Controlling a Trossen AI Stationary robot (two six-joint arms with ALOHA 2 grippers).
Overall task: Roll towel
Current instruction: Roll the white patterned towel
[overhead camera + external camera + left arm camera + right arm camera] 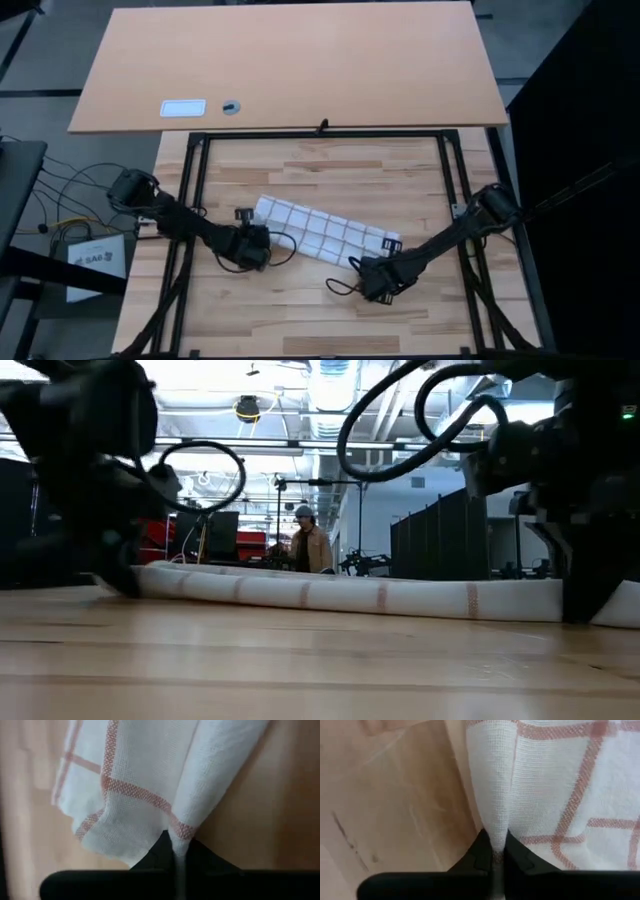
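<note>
Looking straight down from the high view, I've got the towel [322, 232] lying as a long narrow band slanting across the middle of the wooden table [330, 320], my left gripper [252, 243] at its one end and my right gripper [375, 276] at the other, both low on the near edge. Down at table level in the low view, the cloth reads as a shallow flattened tube running between my two arms, so by my reckoning the roll is only partly built and needs more turns. In my left wrist view, my fingers [156, 855] are pinched tight on a thin raised fold of the towel, no gap showing. In my right wrist view it's the same: fingers [481, 854] closed hard on a narrow pleat at the edge. To do this well, I'd say both ends should travel together at equal pace, lifting just enough to carry the edge over the band, keeping light tension along the length so the middle doesn't sag or the roll cone off toward one end.
</note>
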